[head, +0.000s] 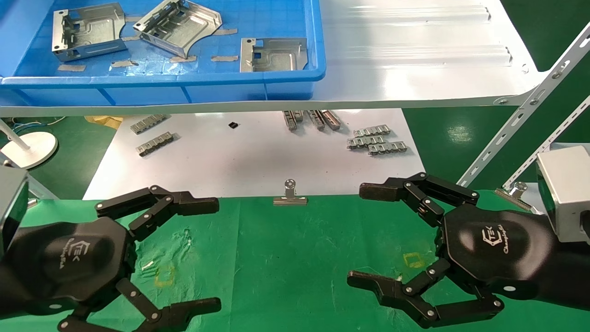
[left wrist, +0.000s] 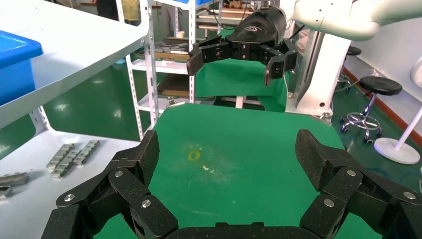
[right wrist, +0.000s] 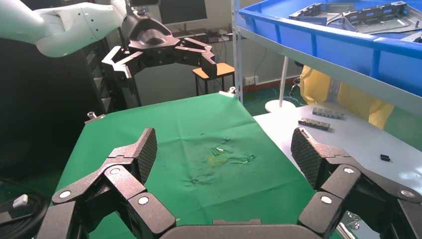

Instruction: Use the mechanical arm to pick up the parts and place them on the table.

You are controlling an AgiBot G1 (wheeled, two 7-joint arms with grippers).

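Three silver sheet-metal parts lie in a blue bin on the upper shelf: one at the left (head: 87, 30), one tilted in the middle (head: 177, 25), one at the right (head: 274, 54). They also show in the right wrist view (right wrist: 368, 12). My left gripper (head: 216, 253) (left wrist: 229, 157) is open and empty, high over the left of the green table (head: 295, 258). My right gripper (head: 356, 235) (right wrist: 224, 154) is open and empty over the table's right side. The two face each other, about level with and in front of the bin.
The blue bin (head: 161, 80) sits on a glossy white shelf (head: 415, 55) overhanging a white board (head: 253, 157) with grey linked strips (head: 375, 140). A binder clip (head: 290, 193) holds the cloth's far edge. Slanted shelf struts (head: 521, 115) stand at the right.
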